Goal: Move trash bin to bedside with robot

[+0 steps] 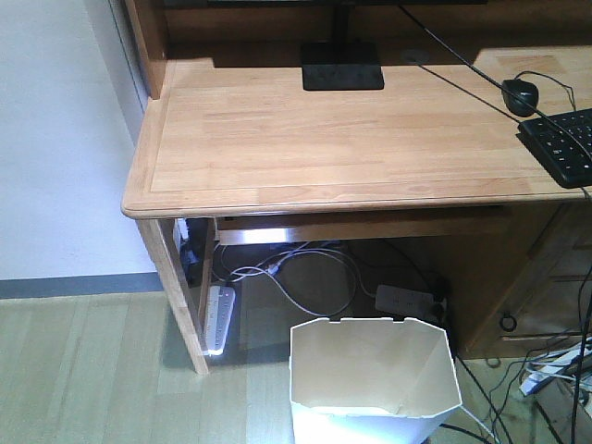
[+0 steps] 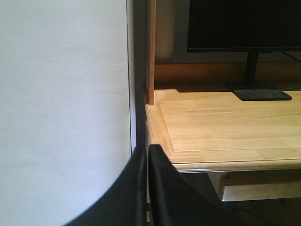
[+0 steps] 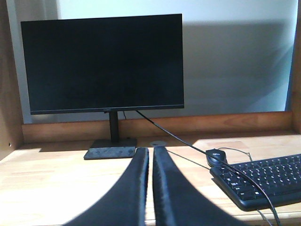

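Currently: trash bin (image 1: 370, 370) stands upright on the floor (image 1: 92, 370) in front of the desk (image 1: 305, 139), at the bottom edge of the front view, right of centre. White, faceted walls, open top. Its lower part is cut off by the frame. Its rear rim sits just in front of the knee space under the desk. Both grippers are apart from it, up around desktop height.

Left gripper (image 2: 146, 149): black fingers pressed almost together, only a hairline slit between them, nothing clamped. Its camera looks at the desk's left front corner, and the white wall (image 2: 61, 94) fills the left half of that view. The fingertips line up with the gap between wall and desk.

Right gripper (image 3: 150, 150): fingers near-closed too, a thin strip of desk wood showing through the gap, nothing in it. It points over the desktop at the monitor (image 3: 103, 61), which has a dark screen and a flat black base (image 3: 110, 151). Mouse (image 3: 215, 156) and black keyboard (image 3: 263, 181) lie to the right of the gripper, with the mouse just beyond the keyboard's far left corner. Cables run across the desktop.

Under the desk: a white power strip (image 1: 220, 319) by the left leg, a second strip (image 1: 407, 301) on the floor behind the bin, and loose cables (image 1: 305, 277) between them. More cables lie on the floor at far right.
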Available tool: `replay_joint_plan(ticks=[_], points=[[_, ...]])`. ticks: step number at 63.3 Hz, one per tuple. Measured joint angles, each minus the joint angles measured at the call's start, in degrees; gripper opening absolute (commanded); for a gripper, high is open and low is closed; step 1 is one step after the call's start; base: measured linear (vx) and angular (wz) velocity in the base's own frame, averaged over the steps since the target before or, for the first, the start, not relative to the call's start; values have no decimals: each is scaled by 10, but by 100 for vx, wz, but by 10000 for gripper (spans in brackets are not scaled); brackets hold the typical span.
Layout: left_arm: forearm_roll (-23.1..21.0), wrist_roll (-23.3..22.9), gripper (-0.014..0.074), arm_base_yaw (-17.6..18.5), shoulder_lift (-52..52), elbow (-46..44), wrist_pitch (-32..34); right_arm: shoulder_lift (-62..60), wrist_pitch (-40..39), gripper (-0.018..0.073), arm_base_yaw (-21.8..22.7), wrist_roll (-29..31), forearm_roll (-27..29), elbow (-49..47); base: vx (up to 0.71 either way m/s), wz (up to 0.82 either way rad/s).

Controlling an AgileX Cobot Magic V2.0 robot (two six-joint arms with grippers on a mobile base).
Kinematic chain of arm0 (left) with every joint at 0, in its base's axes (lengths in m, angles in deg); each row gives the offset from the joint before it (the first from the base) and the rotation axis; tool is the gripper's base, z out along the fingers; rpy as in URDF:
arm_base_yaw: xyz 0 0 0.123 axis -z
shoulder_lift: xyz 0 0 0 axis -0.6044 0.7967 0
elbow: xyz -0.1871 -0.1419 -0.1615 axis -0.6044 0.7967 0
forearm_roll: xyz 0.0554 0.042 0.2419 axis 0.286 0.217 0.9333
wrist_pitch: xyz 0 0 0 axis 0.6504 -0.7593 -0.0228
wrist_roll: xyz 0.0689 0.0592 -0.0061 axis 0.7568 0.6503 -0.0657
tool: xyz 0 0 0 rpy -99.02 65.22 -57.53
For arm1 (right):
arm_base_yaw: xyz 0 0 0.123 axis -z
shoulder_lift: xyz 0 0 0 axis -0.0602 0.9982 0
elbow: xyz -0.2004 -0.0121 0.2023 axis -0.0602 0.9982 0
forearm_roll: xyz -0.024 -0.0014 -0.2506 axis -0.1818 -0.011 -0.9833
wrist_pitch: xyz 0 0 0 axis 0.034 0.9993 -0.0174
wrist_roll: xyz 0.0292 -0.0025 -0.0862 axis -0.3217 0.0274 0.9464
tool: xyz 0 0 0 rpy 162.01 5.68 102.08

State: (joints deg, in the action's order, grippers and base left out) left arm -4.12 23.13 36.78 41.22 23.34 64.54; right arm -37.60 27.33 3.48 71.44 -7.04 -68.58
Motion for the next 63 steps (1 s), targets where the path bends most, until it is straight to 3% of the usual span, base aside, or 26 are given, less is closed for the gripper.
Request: replay_joint_plan(ticks=[23,46,55,63], points=[[0,0,-6,0,0,0,0,210,152,-3,0,1,1,-180,0,0],[0,0,-6,0,0,0,0,298,234,4,0,1,8,-196,0,0],[0,0,-6,0,0,0,0,311,254,68,0,1,-2,-196,0,0],[0,0,-6,0,0,0,0,333,293,214,0,1,-18,-200,0,0]])
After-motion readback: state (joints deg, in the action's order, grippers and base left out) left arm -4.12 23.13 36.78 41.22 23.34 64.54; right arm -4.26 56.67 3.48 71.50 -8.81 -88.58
